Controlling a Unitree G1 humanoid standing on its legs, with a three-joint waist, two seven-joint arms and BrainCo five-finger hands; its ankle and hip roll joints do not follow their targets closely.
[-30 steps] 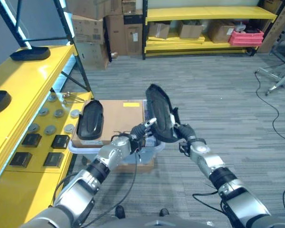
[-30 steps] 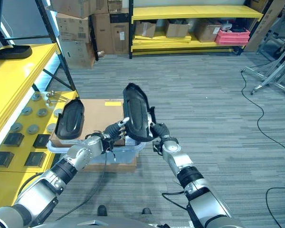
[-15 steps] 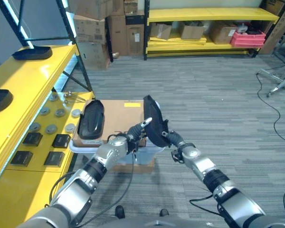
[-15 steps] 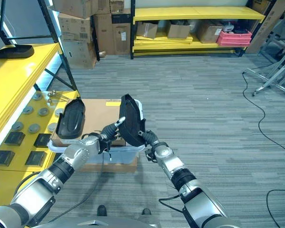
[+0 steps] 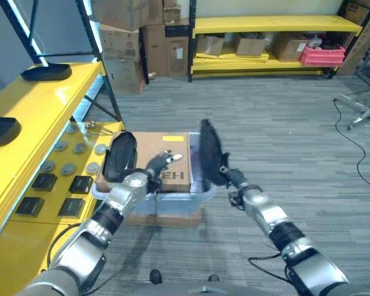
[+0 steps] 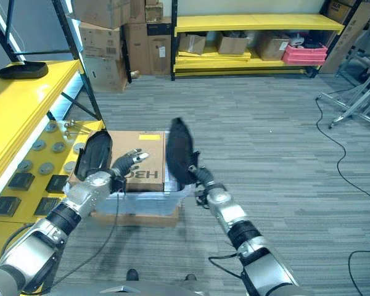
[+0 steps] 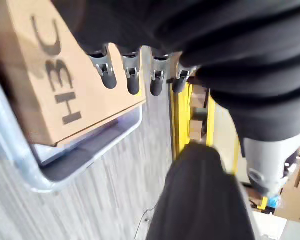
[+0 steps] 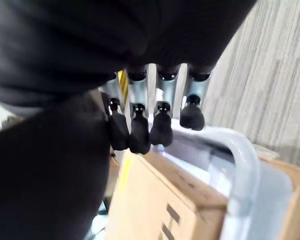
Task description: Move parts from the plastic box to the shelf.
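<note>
Now left hand off the part, fingers loose | right hand alone grips black part, upright over plastic box | carry to shelf pending

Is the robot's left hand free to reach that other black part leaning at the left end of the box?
Probably yes. The left hand is open and holds nothing, hovering over the cardboard box right beside that black part, with nothing between them.

Black part, second black part, translucent plastic box, brown cardboard box with yellow label, yellow shelf, grey striped carpet, pink bin
</note>
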